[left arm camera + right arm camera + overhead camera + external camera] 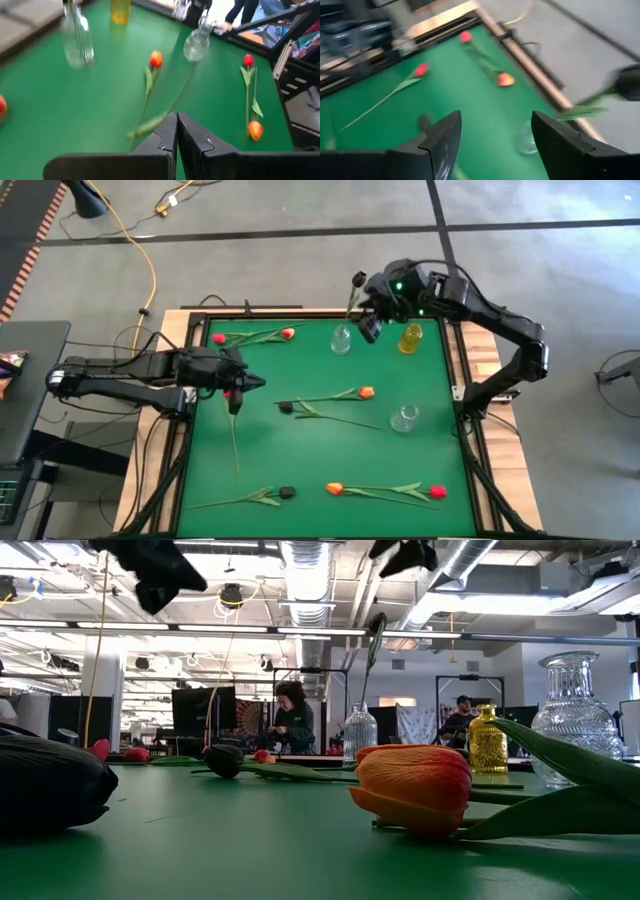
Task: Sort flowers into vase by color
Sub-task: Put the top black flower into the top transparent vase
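Now, as I read it:
Right tool [368, 315]: fingers wide apart, upper centre of the high view, above the clear vase [342, 340].
Dark tulip [376, 628]: standing in that vase.
Left tool [236, 398]: pressed together on nothing, left of centre.
Other flowers [345, 394]: lying scattered on the table [320, 450].

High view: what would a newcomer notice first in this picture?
Tulips lie scattered over the green table, such as the orange tulip near the middle. Three vases stand toward the far right side, the yellow vase most striking. The right gripper hangs open beside a clear vase, while the left gripper, shut and empty, hangs over the left side.
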Robot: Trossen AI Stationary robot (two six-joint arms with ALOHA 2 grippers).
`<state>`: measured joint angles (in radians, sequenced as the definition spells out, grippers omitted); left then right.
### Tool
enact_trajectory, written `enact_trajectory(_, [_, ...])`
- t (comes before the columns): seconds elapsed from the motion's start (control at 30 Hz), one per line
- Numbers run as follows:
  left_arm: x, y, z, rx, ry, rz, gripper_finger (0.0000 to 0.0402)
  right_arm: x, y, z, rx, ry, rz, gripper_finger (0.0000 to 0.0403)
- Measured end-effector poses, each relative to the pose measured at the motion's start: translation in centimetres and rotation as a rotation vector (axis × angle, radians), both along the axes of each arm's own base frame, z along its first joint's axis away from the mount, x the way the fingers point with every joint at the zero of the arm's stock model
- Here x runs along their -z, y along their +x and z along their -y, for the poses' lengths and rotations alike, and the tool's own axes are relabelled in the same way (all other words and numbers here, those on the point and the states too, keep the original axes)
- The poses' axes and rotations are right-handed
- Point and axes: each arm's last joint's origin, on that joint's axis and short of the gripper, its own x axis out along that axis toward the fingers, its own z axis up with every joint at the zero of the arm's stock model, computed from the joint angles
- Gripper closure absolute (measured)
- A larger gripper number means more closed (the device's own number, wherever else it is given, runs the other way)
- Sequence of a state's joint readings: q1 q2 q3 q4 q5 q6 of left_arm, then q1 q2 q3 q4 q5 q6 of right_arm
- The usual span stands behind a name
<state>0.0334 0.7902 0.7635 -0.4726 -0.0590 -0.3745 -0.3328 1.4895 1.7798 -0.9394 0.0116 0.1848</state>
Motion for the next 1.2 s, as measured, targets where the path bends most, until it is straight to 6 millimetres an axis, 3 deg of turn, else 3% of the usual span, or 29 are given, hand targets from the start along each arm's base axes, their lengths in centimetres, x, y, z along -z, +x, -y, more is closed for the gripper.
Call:
enact_trajectory(0.17, [0.6,0.0,0.3,0.039,-0.111,-0.062,0.0401,0.4,0.6,-3.1,-0.125,0.028,-0.041,0.0135])
enact_trajectory(0.37, [1.1,1.0,0.3,0.093,-0.092,-0.087,0.0401,0.5,1.4,-7.4,-0.270,0.023,-0.048,0.0135])
enact_trajectory(0.5, [1.8,1.8,0.3,0.091,-0.097,-0.123,0.0401,1.9,2.5,-9.7,-0.346,0.017,-0.051,0.0135])
enact_trajectory(0.9, [3.5,4.5,0.6,0.261,-0.076,-0.167,0.0395,10.0,7.1,-12.8,-0.425,0.040,-0.234,0.0135])
enact_trajectory(1.2, [2.5,3.4,0.5,0.242,0.018,-0.133,0.0301,18.0,12.8,-13.2,-0.413,0.061,-0.347,0.0135])
